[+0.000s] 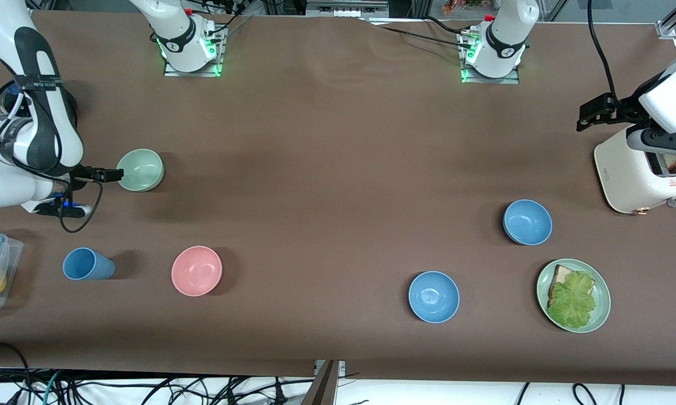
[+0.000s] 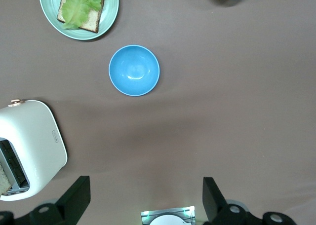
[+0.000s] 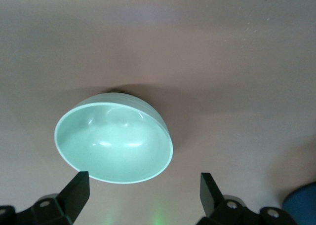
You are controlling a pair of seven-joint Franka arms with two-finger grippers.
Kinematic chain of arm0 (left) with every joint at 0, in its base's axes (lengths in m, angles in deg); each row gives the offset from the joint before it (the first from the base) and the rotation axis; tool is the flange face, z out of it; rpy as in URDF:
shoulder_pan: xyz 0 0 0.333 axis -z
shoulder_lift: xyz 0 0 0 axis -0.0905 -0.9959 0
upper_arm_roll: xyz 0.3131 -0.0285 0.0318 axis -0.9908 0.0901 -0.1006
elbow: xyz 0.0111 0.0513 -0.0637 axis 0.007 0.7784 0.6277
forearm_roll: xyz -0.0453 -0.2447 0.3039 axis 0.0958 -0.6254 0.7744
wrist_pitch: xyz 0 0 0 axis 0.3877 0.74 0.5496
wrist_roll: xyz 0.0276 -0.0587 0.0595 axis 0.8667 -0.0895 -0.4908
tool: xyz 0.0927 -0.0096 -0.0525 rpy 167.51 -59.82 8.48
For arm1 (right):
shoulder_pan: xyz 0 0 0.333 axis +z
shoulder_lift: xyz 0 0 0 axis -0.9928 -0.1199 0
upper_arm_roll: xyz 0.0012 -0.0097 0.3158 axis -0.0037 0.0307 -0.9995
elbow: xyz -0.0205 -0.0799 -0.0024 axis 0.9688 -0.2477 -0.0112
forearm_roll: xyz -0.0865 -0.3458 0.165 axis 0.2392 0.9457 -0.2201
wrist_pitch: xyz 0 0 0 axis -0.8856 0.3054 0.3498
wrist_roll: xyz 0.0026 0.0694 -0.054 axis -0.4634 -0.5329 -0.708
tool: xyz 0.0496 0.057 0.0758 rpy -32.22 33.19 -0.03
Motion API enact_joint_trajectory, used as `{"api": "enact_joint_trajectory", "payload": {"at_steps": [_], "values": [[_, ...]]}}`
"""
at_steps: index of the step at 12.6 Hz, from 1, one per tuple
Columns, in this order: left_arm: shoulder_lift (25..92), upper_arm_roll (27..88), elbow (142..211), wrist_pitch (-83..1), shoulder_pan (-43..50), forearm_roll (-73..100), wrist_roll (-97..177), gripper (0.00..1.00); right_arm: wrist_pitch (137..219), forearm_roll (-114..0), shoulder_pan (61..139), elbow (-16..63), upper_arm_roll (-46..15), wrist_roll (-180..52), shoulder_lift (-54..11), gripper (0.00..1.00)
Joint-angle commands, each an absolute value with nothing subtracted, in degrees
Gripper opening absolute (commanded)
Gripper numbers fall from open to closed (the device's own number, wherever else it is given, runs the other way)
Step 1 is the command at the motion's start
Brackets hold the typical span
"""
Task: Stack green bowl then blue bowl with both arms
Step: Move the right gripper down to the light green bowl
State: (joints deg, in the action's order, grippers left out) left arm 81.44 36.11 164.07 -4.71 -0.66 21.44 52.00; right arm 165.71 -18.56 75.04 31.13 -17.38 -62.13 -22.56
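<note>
Two arms up, right one lining up on the green bowl [image 1: 140,169].

Green bowl is sitting upright on the table [image 1: 326,157] at the right arm's end, farther from the camera than the pink bowl [image 1: 196,270]. Right gripper [image 3: 140,190] is hanging just beside its rim, fingers spread wide with nothing in them, so it's the nearer arm. Blue bowl [image 1: 528,222] is lying toward the left arm's end, near the toaster [image 1: 641,169]. Left gripper [image 2: 145,195] is hovering high by the toaster, also spread wide and holding nothing.
</note>
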Motion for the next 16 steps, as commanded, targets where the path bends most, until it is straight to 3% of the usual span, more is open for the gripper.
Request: {"api": "enact_joint_trajectory", "payload": {"at_steps": [1,14,15,16], "values": [[81.24,36.22,162.8,-4.02,-0.89,20.41,51.64,1.0,167.18,-18.51,73.8,33.09,-17.81,-60.79,-22.66,0.99],[81.24,36.13,162.8,-4.02,-0.89,20.41,51.64,1.0,172.81,-18.68,71.07,34.85,-17.81,-56.83,-27.58,0.98],[81.24,36.13,162.8,-4.02,-0.89,20.41,51.64,1.0,172.81,-18.68,71.07,34.85,-17.9,-56.83,-27.67,0.89],[81.24,36.04,162.8,-4.02,-0.89,20.41,51.64,1.0,172.81,-18.77,71.07,34.85,-17.9,-56.83,-27.85,0.74]]}}
